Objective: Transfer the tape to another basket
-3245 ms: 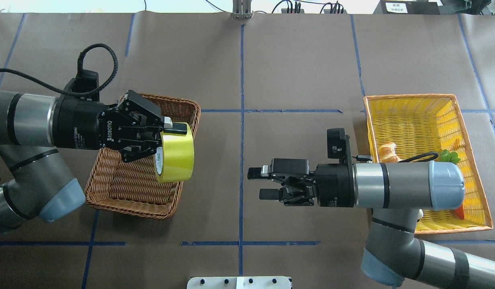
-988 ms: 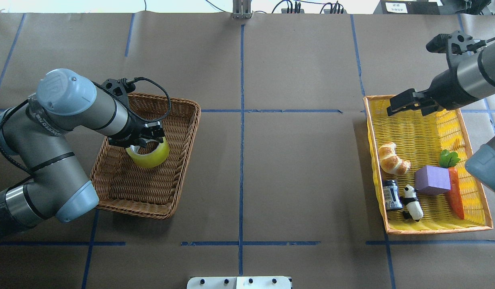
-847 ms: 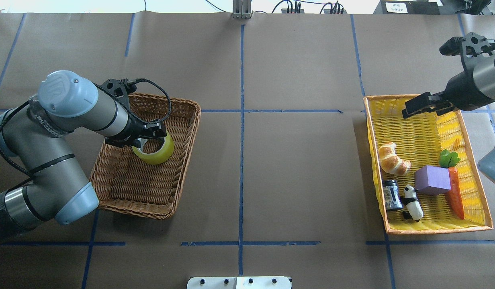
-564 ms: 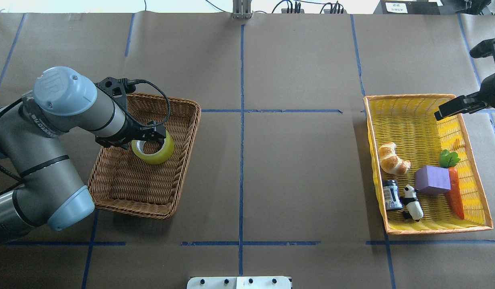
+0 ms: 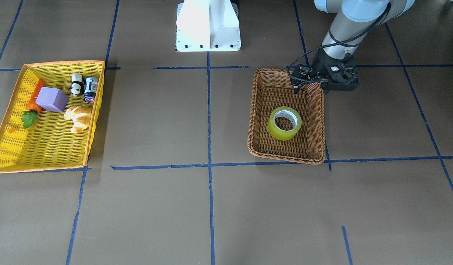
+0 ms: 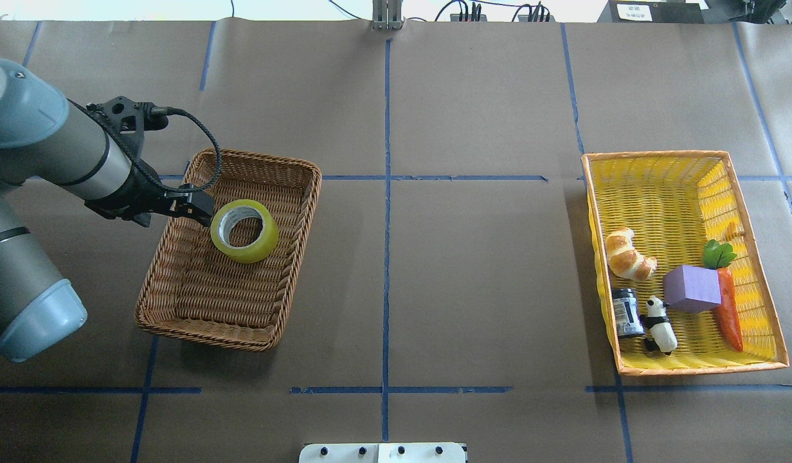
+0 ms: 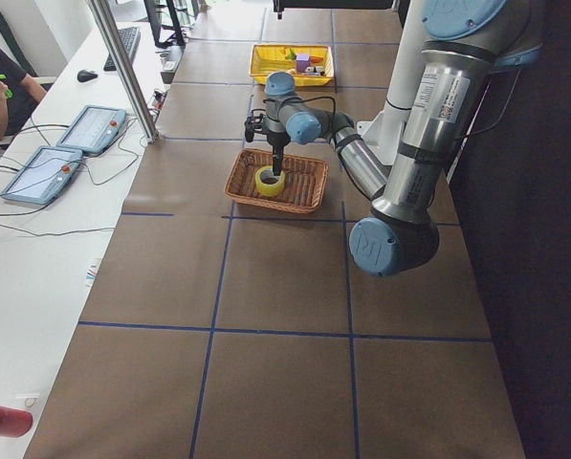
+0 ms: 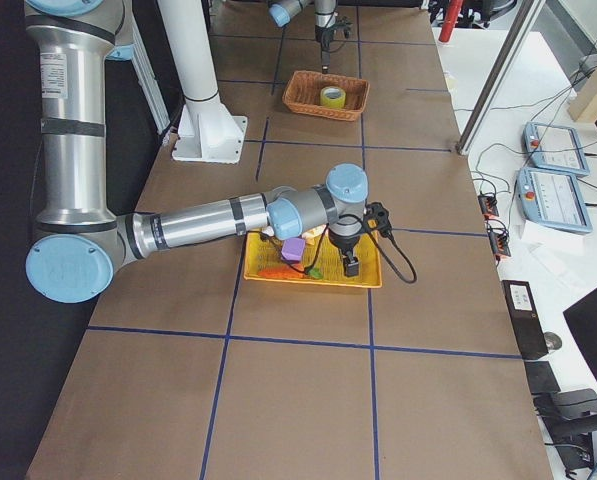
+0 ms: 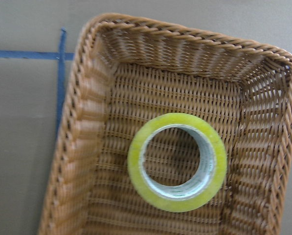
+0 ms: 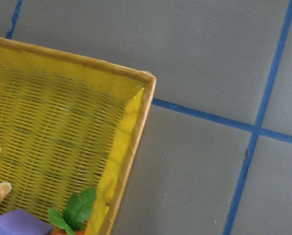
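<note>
The yellow-green tape (image 6: 244, 239) lies flat, hole up, in the far half of the brown wicker basket (image 6: 177, 325). It also shows in the front view (image 5: 284, 135) and the left wrist view (image 9: 177, 205). My left gripper (image 6: 202, 209) hangs raised over the basket's left rim, just left of the tape, apart from it, open and empty. My right gripper (image 8: 351, 265) shows only in the exterior right view, over the yellow basket's outer edge; I cannot tell whether it is open or shut.
The yellow basket (image 6: 653, 155) at the right holds a croissant (image 6: 627, 254), a purple block (image 6: 692, 288), a carrot (image 6: 729, 315), a panda (image 6: 659, 316) and a can (image 6: 626, 312). The white robot base (image 5: 208, 25) stands at the table's near edge.
My left gripper carried the tape into the brown basket, let it go and drew back to the left. My right arm swung away to the right, out of the overhead view.
</note>
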Tool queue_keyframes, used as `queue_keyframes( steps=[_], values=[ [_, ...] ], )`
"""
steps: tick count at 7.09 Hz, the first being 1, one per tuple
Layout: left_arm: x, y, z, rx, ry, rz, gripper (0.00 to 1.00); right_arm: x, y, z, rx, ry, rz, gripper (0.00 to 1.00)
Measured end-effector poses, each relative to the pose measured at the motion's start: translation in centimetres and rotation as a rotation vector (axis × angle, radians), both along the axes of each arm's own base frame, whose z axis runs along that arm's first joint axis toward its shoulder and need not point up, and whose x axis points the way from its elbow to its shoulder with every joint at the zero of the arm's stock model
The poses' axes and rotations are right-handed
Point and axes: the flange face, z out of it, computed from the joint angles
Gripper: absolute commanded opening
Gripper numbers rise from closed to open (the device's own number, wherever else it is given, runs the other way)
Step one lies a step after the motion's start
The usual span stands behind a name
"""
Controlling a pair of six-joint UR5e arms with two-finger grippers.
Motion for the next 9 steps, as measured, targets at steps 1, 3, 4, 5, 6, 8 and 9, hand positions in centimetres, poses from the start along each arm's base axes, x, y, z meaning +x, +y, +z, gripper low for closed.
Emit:
queue_keyframes(
  steps=[1,3,4,5,6,8,9],
  values=[
    [-3.3,-1.0,2.4,0.024,-0.015,0.025,1.00,2.1,1.1,1.8,-0.032,-0.006,0.034,1.00],
    [-12.3,-3.2,8.5,0.080,-0.050,0.075,1.00,3.8,1.1,2.8,-0.054,-0.002,0.076,1.00],
    [-17.3,-4.5,12.7,0.095,-0.064,0.100,1.00,4.3,1.5,3.4,-0.066,0.001,0.087,1.00],
    [-22.6,-5.7,18.2,0.097,-0.071,0.127,1.00,4.4,2.0,3.9,-0.080,0.002,0.091,1.00],
    [-27.6,-6.6,23.9,0.091,-0.072,0.145,1.00,4.5,2.2,4.4,-0.095,0.000,0.092,1.00],
    [-34.1,-6.6,32.7,0.067,-0.067,0.161,1.00,4.6,2.4,5.5,-0.155,-0.005,0.096,1.00],
    [-35.4,-6.0,35.5,0.052,-0.065,0.167,1.00,5.1,2.4,5.5,-0.206,-0.010,0.105,1.00]
  ],
)
